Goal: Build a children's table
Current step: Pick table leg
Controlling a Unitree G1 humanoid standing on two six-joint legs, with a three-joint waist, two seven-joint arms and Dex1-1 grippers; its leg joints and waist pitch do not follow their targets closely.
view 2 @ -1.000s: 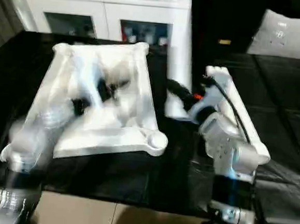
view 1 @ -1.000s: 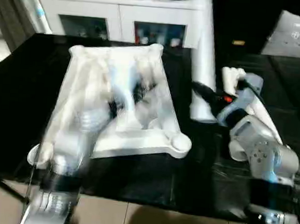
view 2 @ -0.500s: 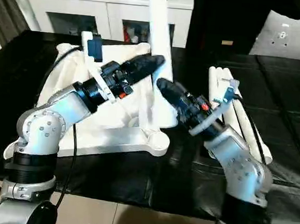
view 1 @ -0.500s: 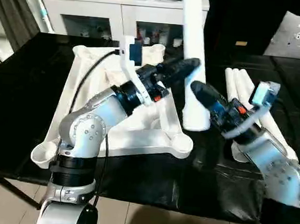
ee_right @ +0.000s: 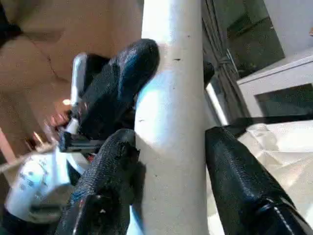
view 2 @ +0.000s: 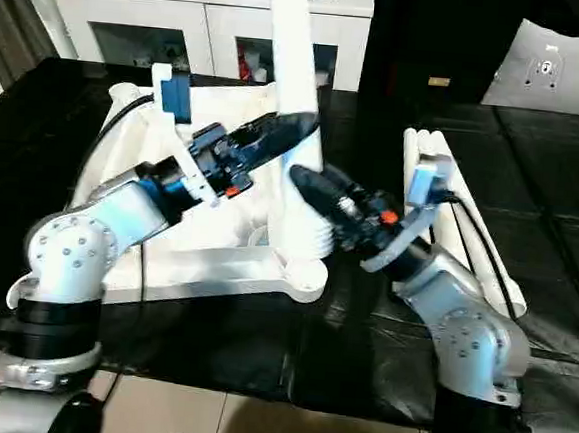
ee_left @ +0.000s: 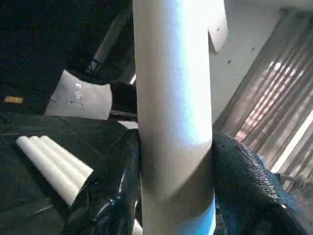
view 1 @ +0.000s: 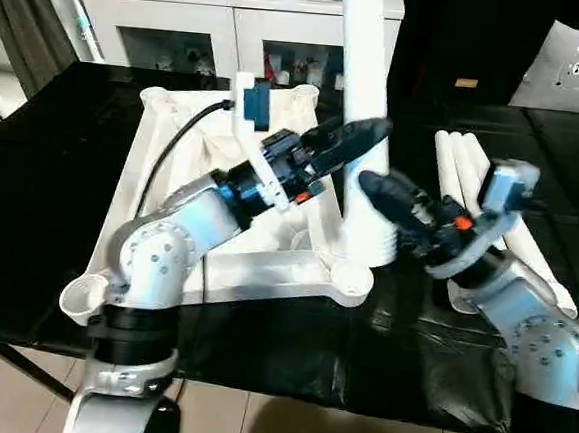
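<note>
Both grippers clamped on 1 upright leg (view 1: 364, 102), left gripper (view 1: 366, 134) higher, right gripper (view 1: 372, 188) lower. Leg's flared end held above near-right corner socket of upside-down tabletop (view 1: 173, 167). 3 spare legs (view 1: 474, 171) lying on black table (view 1: 29, 206), right side.

A second earlier the white cylindrical plastic leg (view 1: 362, 102) was held by the right gripper above the black work surface (view 1: 31, 186) beside the ribbed white rectangular tabletop (view 1: 163, 166), with the right gripper (view 1: 369, 186) low beside the three loose white legs (view 1: 473, 181). The leg was since moved toward the tabletop's near right corner socket (view 1: 350, 278), above which its flared end now hung. The left gripper (view 1: 368, 134) came off the tabletop's underside and closed on the leg higher up. The right gripper rose, still clasping the leg just below it.
</note>
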